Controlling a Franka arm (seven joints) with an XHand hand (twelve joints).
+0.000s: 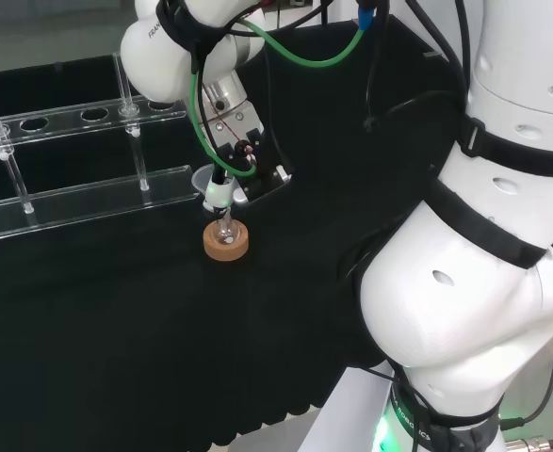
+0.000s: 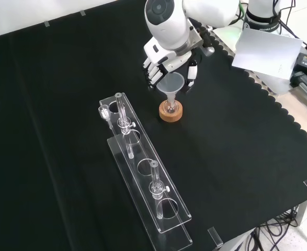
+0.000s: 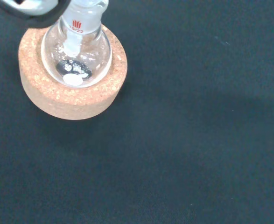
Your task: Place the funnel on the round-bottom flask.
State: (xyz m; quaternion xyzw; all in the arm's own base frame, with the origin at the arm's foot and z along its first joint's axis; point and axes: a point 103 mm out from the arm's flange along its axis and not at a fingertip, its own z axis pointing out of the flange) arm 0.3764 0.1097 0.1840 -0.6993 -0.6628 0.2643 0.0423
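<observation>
The tabletop [image 2: 64, 104] is covered in black cloth. A long clear rack [image 2: 143, 170] lies across the middle of the front view, with thin glass tubes [image 2: 123, 120] standing in it. In the upper middle of the front view, the hand [image 2: 161, 63] reaches down with its fingers [image 2: 152, 68] and thumb [image 2: 191, 73] curled around the clear funnel [image 2: 171, 84]. The funnel sits right above the flask [image 2: 170, 108], and its thin end goes down into the flask's neck. The small round flask [image 3: 76, 56] rests in a cork ring [image 3: 71, 84], at the left middle of the head view.
</observation>
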